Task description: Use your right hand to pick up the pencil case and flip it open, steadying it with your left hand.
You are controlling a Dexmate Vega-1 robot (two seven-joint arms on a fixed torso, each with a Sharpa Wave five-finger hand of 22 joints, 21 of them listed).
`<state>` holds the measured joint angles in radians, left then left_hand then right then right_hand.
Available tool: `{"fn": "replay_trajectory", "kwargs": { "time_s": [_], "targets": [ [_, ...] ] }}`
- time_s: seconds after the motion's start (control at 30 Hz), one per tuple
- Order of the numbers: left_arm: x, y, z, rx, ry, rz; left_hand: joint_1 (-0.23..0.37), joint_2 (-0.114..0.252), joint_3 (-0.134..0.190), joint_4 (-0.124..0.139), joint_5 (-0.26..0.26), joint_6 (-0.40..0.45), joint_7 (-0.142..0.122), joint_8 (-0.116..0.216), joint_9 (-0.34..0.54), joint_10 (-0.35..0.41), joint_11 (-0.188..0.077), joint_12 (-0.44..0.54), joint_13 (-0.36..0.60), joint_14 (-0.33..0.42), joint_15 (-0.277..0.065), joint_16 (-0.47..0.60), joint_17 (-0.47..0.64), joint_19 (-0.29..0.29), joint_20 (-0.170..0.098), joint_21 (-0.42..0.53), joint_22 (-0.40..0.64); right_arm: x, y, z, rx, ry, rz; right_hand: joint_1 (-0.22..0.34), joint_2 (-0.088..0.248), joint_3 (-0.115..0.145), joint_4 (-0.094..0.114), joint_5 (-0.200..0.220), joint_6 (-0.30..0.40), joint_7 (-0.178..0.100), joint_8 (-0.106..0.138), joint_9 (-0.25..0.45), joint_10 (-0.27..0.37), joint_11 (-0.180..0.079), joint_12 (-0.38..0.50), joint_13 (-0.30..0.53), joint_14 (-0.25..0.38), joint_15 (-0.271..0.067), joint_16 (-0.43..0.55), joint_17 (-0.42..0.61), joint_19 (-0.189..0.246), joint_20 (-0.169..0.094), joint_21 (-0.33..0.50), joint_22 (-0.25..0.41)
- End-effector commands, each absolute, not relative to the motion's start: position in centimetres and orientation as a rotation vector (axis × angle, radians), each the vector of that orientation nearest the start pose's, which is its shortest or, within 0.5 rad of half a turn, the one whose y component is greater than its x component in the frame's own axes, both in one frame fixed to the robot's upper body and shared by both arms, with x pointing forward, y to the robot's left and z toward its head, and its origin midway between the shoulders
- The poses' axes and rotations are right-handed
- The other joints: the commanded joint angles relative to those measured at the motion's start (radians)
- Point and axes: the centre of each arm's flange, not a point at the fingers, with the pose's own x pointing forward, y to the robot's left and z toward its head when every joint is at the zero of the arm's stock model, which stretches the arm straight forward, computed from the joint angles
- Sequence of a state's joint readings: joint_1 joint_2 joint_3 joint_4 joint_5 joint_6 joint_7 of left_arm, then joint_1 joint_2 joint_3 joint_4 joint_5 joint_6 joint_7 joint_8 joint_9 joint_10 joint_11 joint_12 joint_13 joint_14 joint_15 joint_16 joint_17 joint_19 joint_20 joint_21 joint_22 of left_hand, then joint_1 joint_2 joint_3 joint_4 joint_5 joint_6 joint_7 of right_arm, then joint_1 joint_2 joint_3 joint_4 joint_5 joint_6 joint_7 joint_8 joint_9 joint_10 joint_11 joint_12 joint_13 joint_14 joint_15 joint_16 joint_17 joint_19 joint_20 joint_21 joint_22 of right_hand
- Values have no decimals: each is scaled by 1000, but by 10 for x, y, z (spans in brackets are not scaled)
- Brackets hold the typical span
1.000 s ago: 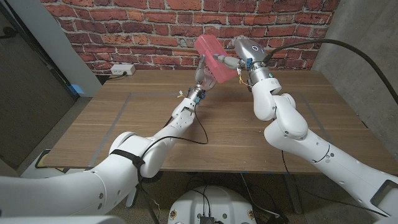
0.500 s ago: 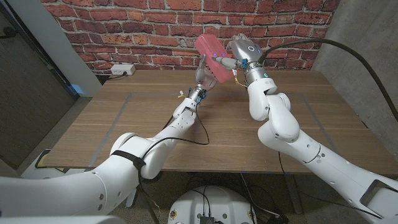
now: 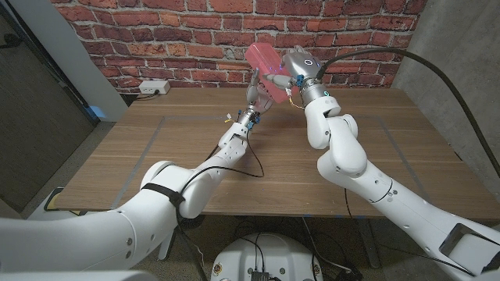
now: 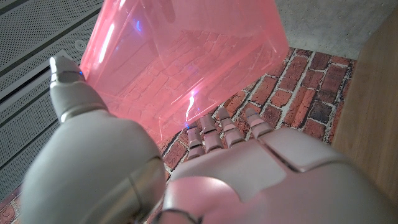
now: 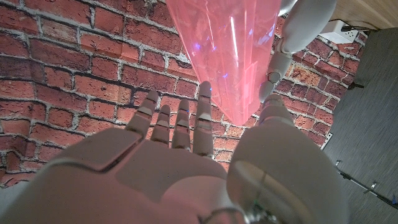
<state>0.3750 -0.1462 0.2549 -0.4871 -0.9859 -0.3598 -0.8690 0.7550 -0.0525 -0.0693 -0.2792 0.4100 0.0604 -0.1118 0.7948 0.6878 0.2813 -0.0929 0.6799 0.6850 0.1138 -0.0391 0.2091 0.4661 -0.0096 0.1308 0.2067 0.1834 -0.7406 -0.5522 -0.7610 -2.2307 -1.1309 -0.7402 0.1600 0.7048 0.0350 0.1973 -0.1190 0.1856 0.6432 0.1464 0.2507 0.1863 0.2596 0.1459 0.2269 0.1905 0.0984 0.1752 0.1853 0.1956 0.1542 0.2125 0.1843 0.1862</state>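
Head view: two white robot arms reach across a wooden counter (image 3: pixel 234 176) toward a red brick wall (image 3: pixel 172 31). Between them, lifted well clear of the counter near its far edge, is a translucent pink pencil case (image 3: pixel 264 64), tilted. The right hand (image 3: pixel 291 72) meets it from the right and the left hand (image 3: pixel 256 92) comes up beneath its left side. Both hands touch the case, but at this size the exact hold of either is hard to read. A white power strip (image 3: pixel 154 87) lies against the wall to the left.

Left wrist view: the palm of the left hand (image 4: pixel 261 168) is close to the lens, its fingers (image 4: pixel 214 127) reaching up to the pink case (image 4: pixel 186 56), with a thumb tip at the case's edge. It appears to brace the case from below; whether it truly pinches it I cannot tell.

Right wrist view: the right hand (image 5: pixel 168 162) has fingers (image 5: pixel 204 115) spread upward behind the case (image 5: pixel 230 50), thumb alongside. The fingertips sit at the case's lower end; a firm grasp is not plainly shown.

Judged step: the case is already picked up and steadied, and the flip-open is in hand. The next move likely calls for the right hand to find the lid's seam and swing it while the left resists. The hinge, latch and seam are not discernible.
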Motion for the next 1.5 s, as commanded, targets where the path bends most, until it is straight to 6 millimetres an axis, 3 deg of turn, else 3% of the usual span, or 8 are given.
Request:
{"fn": "replay_trajectory", "kwargs": {
  "time_s": [0.03,0.2,0.3,0.47,0.9,1.07,1.33,1.5],
  "targets": [
    [690,59,43,-662,-684,-932,162,199,449,200,4,108,-105,27,7,122,-125,-3,0,-5,-68,0,5,-4,-1,4,5,467,-86,115,-1396,-831,-397,12,5,4,-6,8,-11,0,-10,2,-1,0,3,0,10,5,7,1,1,3,9,1],
    [690,58,42,-665,-681,-925,162,199,451,199,3,110,-105,30,9,120,-124,-5,0,-7,-68,0,5,-3,-2,4,5,469,-83,114,-1395,-847,-417,18,7,6,-9,9,-13,0,-14,3,2,-2,3,0,15,2,9,-1,1,3,9,1],
    [690,58,41,-664,-675,-920,163,199,453,198,3,106,-106,29,10,116,-124,-8,0,-15,-65,-3,6,-5,-3,4,5,467,-81,113,-1398,-845,-431,48,10,17,-26,13,53,-24,-5,4,64,-22,26,0,86,-10,24,-9,40,-18,25,0],
    [690,58,41,-662,-675,-920,164,200,455,197,3,104,-106,31,12,112,-124,-12,-1,-17,-65,-3,7,-7,-2,3,5,471,-80,111,-1401,-842,-443,82,24,34,-39,24,53,-27,-13,5,67,-16,24,0,98,-2,21,-12,44,-23,25,-1],
    [691,56,43,-660,-675,-930,163,199,460,195,2,105,-106,39,18,103,-124,-21,-3,-22,-66,-3,8,-8,-2,3,5,475,-74,108,-1433,-848,-448,129,22,59,-50,75,48,-8,-29,7,76,3,22,-1,114,15,12,-14,65,1,28,-1],
    [692,56,43,-658,-662,-929,162,200,462,195,1,110,-106,44,20,104,-124,-26,-6,-13,-74,1,9,-6,-4,4,5,476,-73,107,-1434,-851,-449,154,4,67,-53,107,44,-17,-36,9,75,-50,17,-1,111,-6,4,-15,73,1,28,-1],
    [692,56,44,-653,-663,-931,160,199,465,195,-1,118,-106,49,20,112,-124,-27,-7,-9,-76,3,8,-4,-2,5,5,479,-73,107,-1426,-858,-457,175,-6,74,-51,128,70,-35,-28,14,91,-33,20,-1,123,-19,4,-17,89,-17,31,-1],
    [692,53,44,-651,-657,-939,159,199,466,194,-1,120,-106,49,18,115,-125,-28,-8,-8,-78,3,8,-3,-1,5,5,481,-73,107,-1420,-872,-469,196,-4,83,-52,142,97,-51,-19,21,114,-48,27,-1,141,-39,7,-18,100,-29,33,0]
  ]
}}
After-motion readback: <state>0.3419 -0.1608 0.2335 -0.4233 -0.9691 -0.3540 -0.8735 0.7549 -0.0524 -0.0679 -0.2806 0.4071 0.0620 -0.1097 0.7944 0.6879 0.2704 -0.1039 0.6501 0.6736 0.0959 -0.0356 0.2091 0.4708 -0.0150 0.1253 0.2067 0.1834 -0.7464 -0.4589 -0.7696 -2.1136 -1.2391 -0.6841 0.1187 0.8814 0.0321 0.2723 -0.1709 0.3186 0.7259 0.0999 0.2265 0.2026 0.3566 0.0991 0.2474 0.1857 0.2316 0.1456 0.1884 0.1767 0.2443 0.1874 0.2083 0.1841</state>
